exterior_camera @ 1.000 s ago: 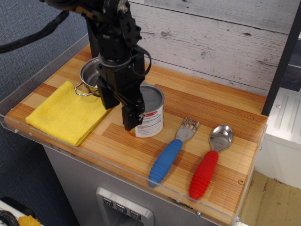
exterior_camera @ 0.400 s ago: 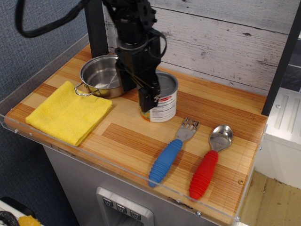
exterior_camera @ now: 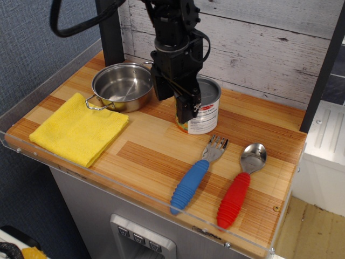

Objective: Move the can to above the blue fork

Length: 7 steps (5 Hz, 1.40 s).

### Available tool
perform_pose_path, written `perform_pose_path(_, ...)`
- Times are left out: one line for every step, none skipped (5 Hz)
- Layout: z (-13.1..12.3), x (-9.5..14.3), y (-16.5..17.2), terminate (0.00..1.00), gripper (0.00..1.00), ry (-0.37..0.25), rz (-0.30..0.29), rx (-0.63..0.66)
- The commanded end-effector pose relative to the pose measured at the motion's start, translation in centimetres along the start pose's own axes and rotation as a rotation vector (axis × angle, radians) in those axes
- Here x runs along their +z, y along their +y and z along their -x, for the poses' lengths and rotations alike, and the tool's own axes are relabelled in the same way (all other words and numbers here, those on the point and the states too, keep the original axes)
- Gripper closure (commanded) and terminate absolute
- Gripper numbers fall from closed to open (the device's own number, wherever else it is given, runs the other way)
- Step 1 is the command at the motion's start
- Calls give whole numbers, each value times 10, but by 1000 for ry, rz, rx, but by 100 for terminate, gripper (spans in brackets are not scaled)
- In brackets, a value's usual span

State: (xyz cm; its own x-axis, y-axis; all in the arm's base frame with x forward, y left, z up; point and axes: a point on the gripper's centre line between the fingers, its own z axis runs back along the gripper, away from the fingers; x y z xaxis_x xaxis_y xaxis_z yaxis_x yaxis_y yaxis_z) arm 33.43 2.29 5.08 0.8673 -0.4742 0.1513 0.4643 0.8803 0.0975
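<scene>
- Comparing with the views from a second and from under half a second ago, the can (exterior_camera: 202, 108) is found shifted in steps away from the yellow cloth (exterior_camera: 78, 128) and toward the back wall; it now stands just behind the tines of the blue fork (exterior_camera: 197, 175), close to them but not touching.
- The gripper (exterior_camera: 186, 102) is seen travelling with the can throughout; its fingers are open against the can's near side and rim, so the can is judged to be pushed, not held. The far finger is hidden.
- The can is judged to be still on its way to its goal spot beyond the fork; further pushing and withdrawal appear to remain.
- The can is upright, lid on; contents cannot be seen.
- The steel pot (exterior_camera: 123, 86), well to the side of the fork beyond the can, is seen empty.
- The red spoon (exterior_camera: 241, 183) lies beside the fork, undisturbed.
</scene>
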Motion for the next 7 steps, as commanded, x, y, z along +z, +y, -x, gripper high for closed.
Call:
perform_pose_path(-29, 14, -5, 0, 0, -68, -27, -29)
perform_pose_path(-40, 14, -11, 0, 0, -68, -12, -58)
perform_pose_path(-50, 15, -16, 0, 0, -84, -12, -61)
perform_pose_path(-59, 20, -24, 0, 0, -97, -10, -69)
perform_pose_path(-64, 27, -29, 0, 0, -112, -39, -66)
perform_pose_path(-49, 40, -22, 0, 0, -119, -71, -25)
perform_pose_path(-36, 50, -15, 0, 0, -94, -89, 32)
